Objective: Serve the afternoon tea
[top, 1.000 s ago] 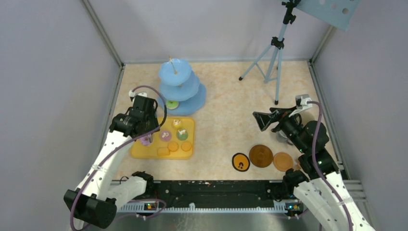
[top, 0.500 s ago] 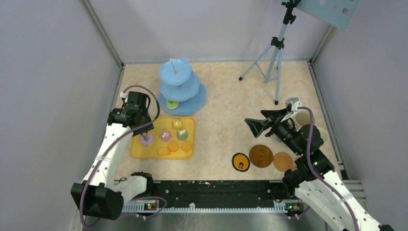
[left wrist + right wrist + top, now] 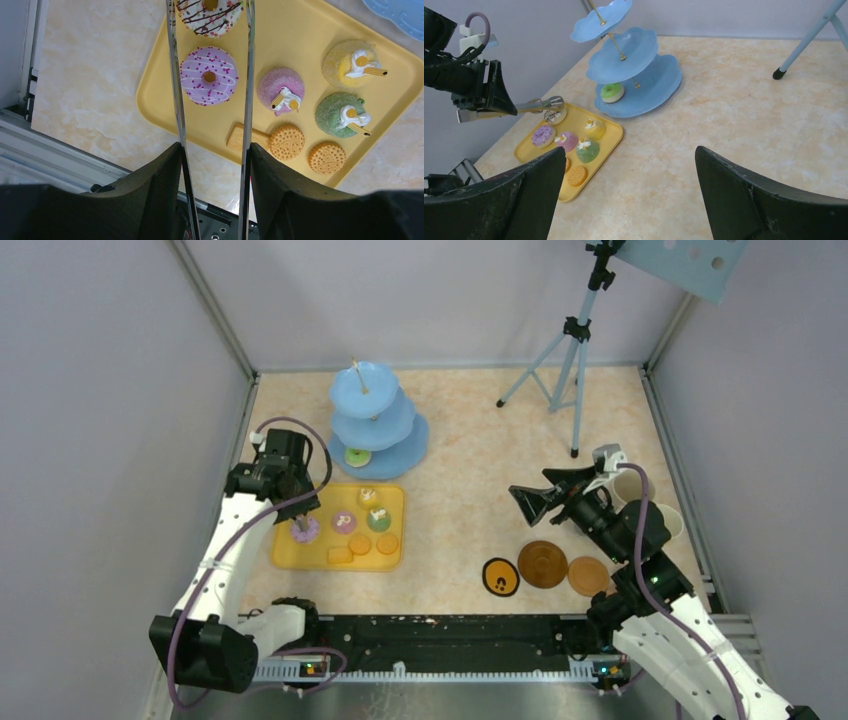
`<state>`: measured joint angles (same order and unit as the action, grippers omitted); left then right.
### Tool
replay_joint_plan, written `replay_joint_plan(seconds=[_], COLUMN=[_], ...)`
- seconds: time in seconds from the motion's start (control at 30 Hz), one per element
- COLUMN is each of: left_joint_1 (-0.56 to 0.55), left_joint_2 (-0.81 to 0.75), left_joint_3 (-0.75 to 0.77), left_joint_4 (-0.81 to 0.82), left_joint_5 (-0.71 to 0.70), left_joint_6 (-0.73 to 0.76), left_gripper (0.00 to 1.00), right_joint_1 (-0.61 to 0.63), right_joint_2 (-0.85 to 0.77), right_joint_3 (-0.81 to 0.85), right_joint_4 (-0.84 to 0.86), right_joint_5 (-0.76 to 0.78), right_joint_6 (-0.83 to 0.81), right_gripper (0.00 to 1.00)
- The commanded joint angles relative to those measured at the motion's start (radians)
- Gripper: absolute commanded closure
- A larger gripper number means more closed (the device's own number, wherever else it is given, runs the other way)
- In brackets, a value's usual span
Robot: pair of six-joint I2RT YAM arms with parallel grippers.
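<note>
My left gripper (image 3: 214, 150) is part open, holding the long metal tongs (image 3: 176, 100), whose two arms run up over the yellow tray (image 3: 300, 35). Their tips stand either side of a white chocolate-striped donut (image 3: 210, 15); whether they pinch it I cannot tell. On the tray lie a purple donut (image 3: 209, 76), pink (image 3: 281, 85), yellow (image 3: 350, 60) and green (image 3: 340, 114) pastries and biscuits (image 3: 285, 142). The light-blue stand (image 3: 375, 420) carries a green donut (image 3: 357, 457) on its bottom tier. My right gripper (image 3: 530, 502) hangs open and empty above bare table.
Two brown coasters (image 3: 543, 564) (image 3: 588, 575) and a black-and-yellow oval (image 3: 500, 576) lie near the right arm's base. Two mugs (image 3: 630, 485) (image 3: 668, 520) stand behind the right arm. A tripod (image 3: 570, 350) stands at the back right. Walls close in on both sides.
The left arm has shifted a little to the left with the tongs. The right gripper has shifted left, uncovering the mugs. Both have been almost still for the last half second.
</note>
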<state>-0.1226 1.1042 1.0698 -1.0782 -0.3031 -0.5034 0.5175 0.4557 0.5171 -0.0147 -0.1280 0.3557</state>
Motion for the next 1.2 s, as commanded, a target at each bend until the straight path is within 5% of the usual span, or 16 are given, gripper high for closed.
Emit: replay_joint_plan(seconds=[0.0, 0.7, 1.17], left_joint_1=[0.008, 0.009, 0.009], left_joint_2=[-0.001, -0.019, -0.018], left_joint_3=[0.004, -0.081, -0.08], left_joint_4=[0.031, 0.067, 0.095], left_joint_5=[0.008, 0.021, 0.004], left_joint_6=[-0.013, -0.038, -0.011], left_gripper=[0.43, 0.42, 0.54], right_joint_1=[0.012, 0.013, 0.012], right_joint_2=[-0.009, -0.008, 0.014], right_joint_3=[0.0, -0.001, 0.014], right_joint_4=[0.045, 0.037, 0.023], right_joint_5=[0.009, 0.007, -0.002], right_joint_6=[-0.023, -0.021, -0.022], right_gripper=[0.01, 0.01, 0.01])
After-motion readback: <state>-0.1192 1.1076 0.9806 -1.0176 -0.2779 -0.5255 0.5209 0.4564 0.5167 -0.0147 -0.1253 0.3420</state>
